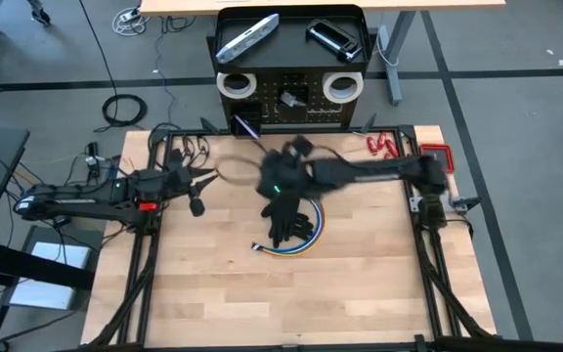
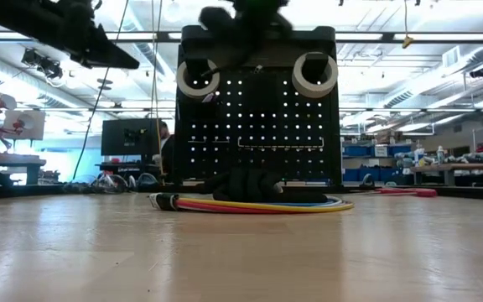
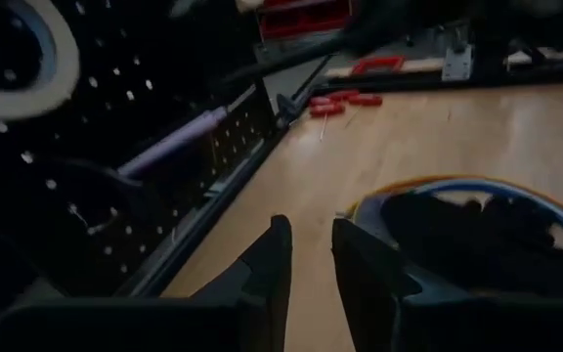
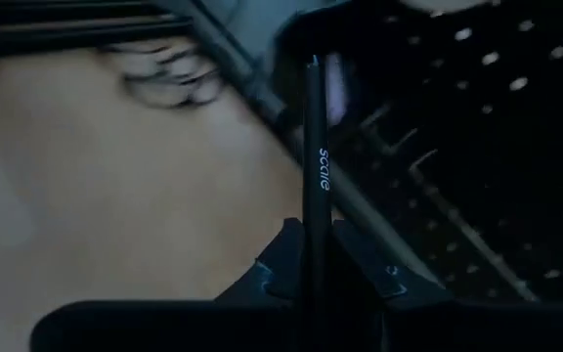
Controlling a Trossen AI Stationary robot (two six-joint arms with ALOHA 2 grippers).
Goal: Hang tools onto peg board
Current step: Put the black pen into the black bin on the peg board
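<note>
We find the right gripper (image 4: 313,256) pinching a thin black rod-like tool (image 4: 313,166) between its fingers, held upright and carried close to the peg board (image 1: 291,108); we judge this grip keeps the tool's free end presented to the holes for hanging. What kind of tool it is, we cannot tell. The left gripper (image 3: 311,256) waits at the table's left side with its fingers standing slightly apart and nothing between them. Already on the board are two white tape rolls (image 1: 237,85) and a purple-handled tool (image 3: 174,142); a silver-grey flat bar (image 1: 247,38) and black clamp (image 1: 332,39) lie in its tray top. A black glove (image 1: 286,220) lies over a coiled multicoloured cable (image 2: 250,204) at mid-table, and red-handled tools (image 3: 340,101) remain near the right rear corner. The wooden tabletop (image 1: 360,284) sits within an open workshop with benches and monitors behind.
</note>
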